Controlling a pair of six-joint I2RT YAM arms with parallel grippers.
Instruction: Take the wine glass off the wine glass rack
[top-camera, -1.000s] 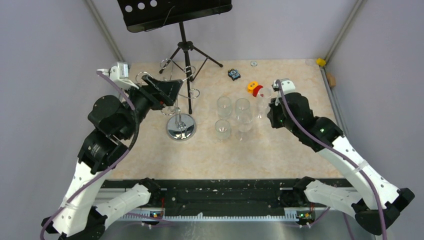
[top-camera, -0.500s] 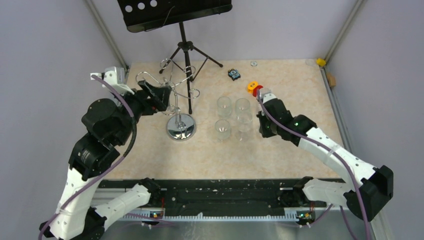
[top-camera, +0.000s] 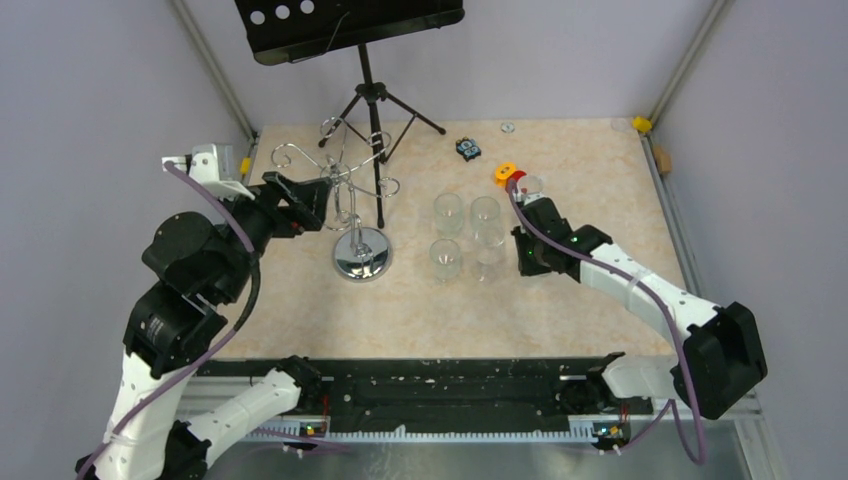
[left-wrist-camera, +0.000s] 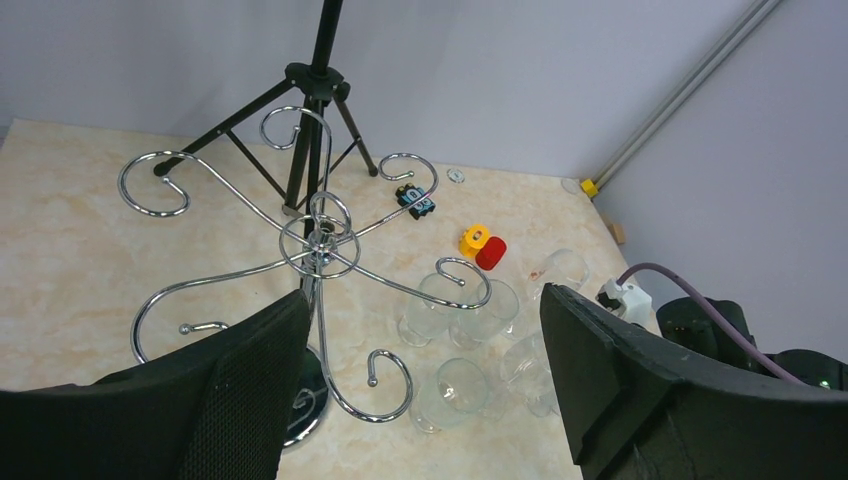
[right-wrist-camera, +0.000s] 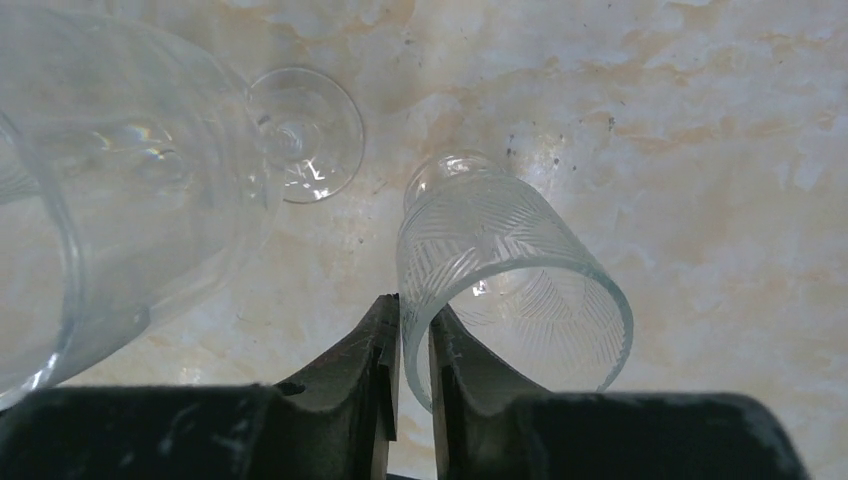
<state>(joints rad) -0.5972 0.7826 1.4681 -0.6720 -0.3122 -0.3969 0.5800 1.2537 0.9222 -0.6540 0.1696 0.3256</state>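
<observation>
The chrome wine glass rack (top-camera: 361, 252) stands left of centre; in the left wrist view (left-wrist-camera: 320, 240) its curled arms hang nothing. My left gripper (top-camera: 300, 198) is open and empty just left of the rack's top, its jaws wide apart (left-wrist-camera: 425, 305). My right gripper (top-camera: 527, 260) is starting to open on the rim of a cut-pattern wine glass (right-wrist-camera: 500, 265), one finger inside and one outside (right-wrist-camera: 405, 320). The glass stands on the table.
Several clear wine glasses (top-camera: 466, 235) stand together just left of my right gripper; one is close by (right-wrist-camera: 150, 200). A black tripod music stand (top-camera: 370, 95) is behind the rack. A yellow and red object (top-camera: 508, 176) and a small black object (top-camera: 468, 148) lie behind.
My right gripper has moved down beside the group of glasses. My left arm has drawn back to the left, away from the rack's top.
</observation>
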